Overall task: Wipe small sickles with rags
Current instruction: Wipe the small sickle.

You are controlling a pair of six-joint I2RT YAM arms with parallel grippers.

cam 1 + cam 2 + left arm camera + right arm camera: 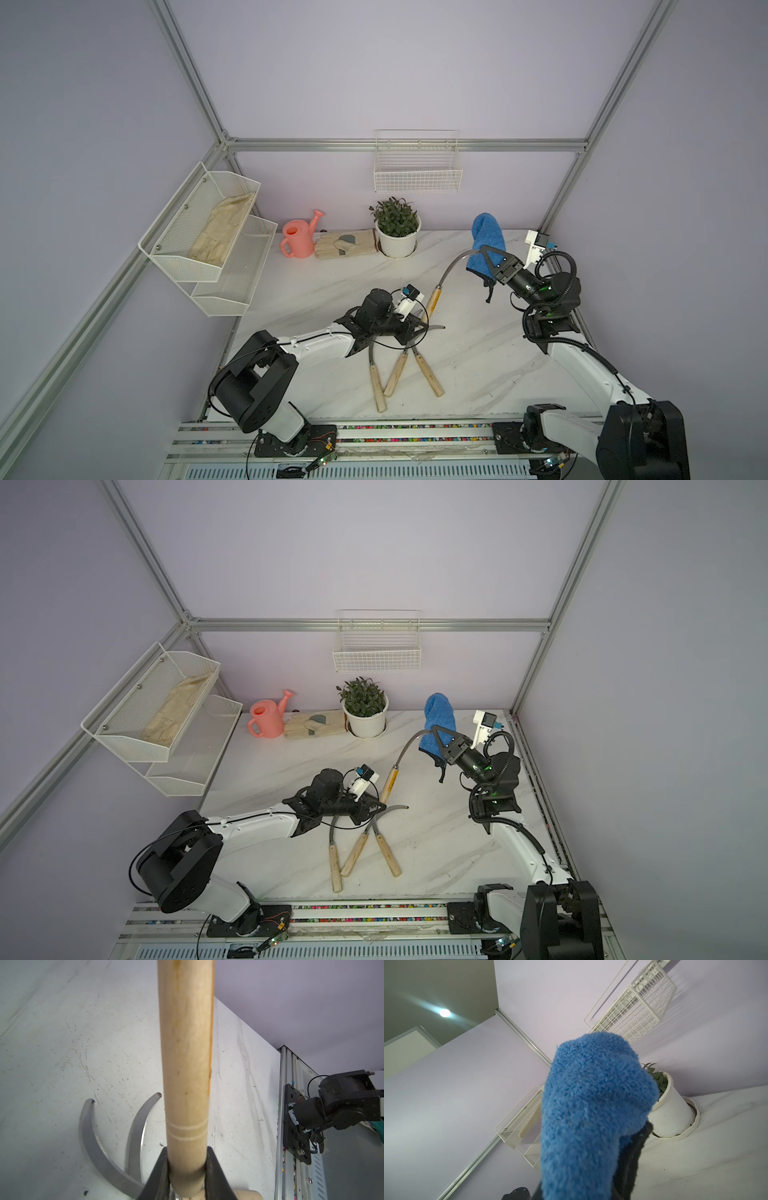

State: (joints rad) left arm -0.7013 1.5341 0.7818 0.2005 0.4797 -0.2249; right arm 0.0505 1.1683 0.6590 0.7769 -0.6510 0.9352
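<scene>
Handle (187, 1064) clamped in left gripper (187, 1159) | sickle (433, 301) aloft, long axis slanting toward right gripper (488, 257) | right gripper closed on rag (486, 232) | blade tip (465, 253) meets rag | three sickles (399, 370) on table (478, 353) by left gripper

Marble table (478, 357), 4 sickles (395, 376), glove (345, 244), watering can (297, 240), pot (397, 244)

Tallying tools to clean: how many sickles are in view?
4. The held sickle is in the left end effector, blade reaching the blue rag in the right end effector. Three lie on the table: left sickle, middle sickle, right sickle. None seems hidden.
</scene>
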